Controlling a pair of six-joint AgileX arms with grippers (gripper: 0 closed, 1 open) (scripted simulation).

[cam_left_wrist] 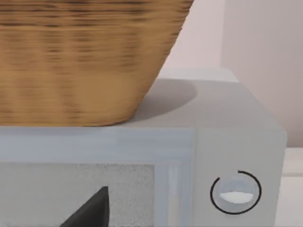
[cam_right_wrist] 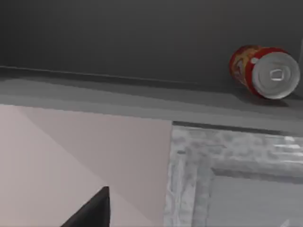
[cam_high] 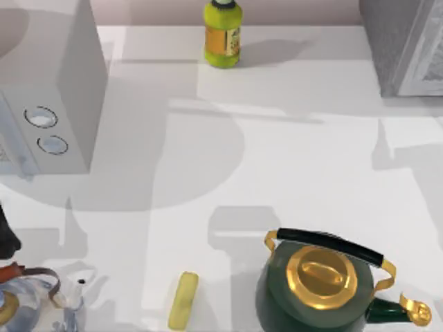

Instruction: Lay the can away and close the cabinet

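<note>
Can (cam_right_wrist: 263,71) lies on its side inside the dark cabinet (cam_right_wrist: 142,38), beyond my right jaws, whose state I cannot tell; closing the door seems next.

Left arm: one dark, wedge-shaped gripper fingertip (cam_left_wrist: 90,210) enters the left wrist view at its lower edge; whether the fingers are open or closed cannot be told. Right arm: a matching dark wedge-shaped fingertip (cam_right_wrist: 90,210) sits at the lower edge of the right wrist view, finger state equally unclear.
</note>
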